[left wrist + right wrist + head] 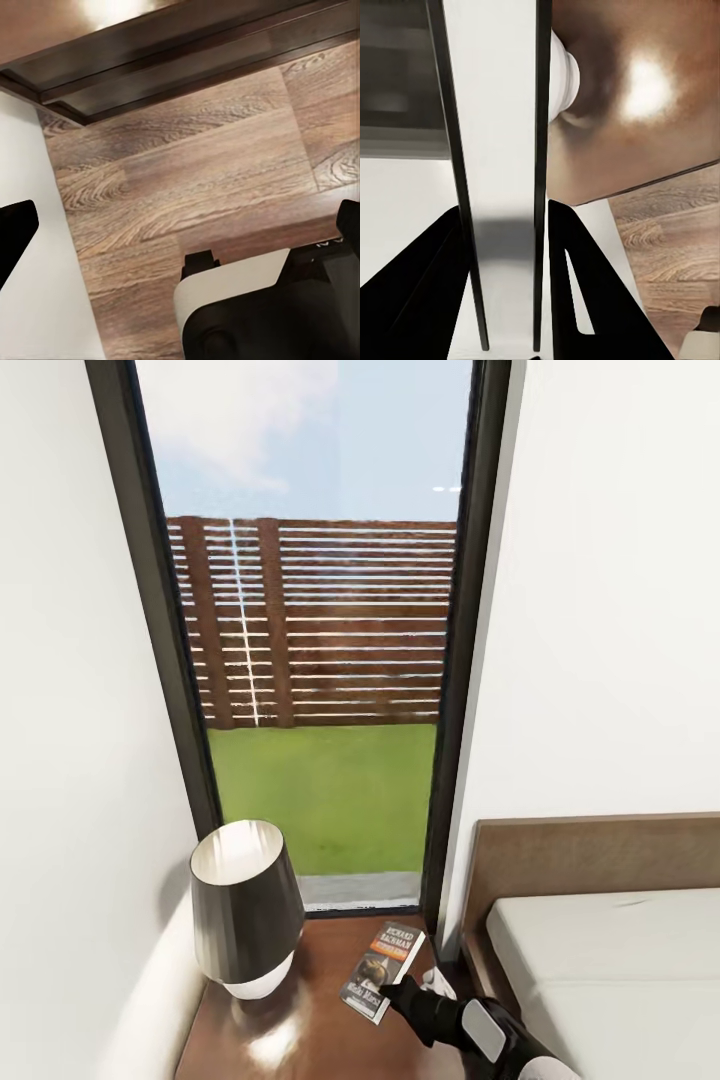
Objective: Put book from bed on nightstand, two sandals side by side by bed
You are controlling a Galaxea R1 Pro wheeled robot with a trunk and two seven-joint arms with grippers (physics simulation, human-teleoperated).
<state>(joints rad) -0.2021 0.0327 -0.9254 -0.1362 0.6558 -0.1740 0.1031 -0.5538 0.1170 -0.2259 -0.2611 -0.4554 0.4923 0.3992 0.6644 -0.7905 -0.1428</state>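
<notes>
the bedroom's tall black-framed window (320,660) took up most of the head view, with a slatted brown fence and green grass behind the glass. the bed (610,960) sat at the right, its brown headboard against the white wall and its pale mattress bare where it showed. the nightstand (320,1030) stood in the corner between the bed and the left wall, its glossy dark top catching a glare. a lamp (245,905) with a dark shade and white base stood on the top's left side, toward the back.

the book (384,970) lay over the nightstand's right part, near the back edge, cover up with the orange band and white lettering readable. the right gripper (506,277) held it: in the right wrist view its two black fingers sat narrow on either side of the thin book, seen edge-on, with the lamp base and the top beyond. whether the book rested fully on the wood could not be told.

the left gripper (180,225) hung wide and empty over the plank floor (195,172), by the nightstand's lower edge.

the step in hand looked like placing the book. the next move would call for letting go, lifting clear without dragging it, then seeking the sandals.
</notes>
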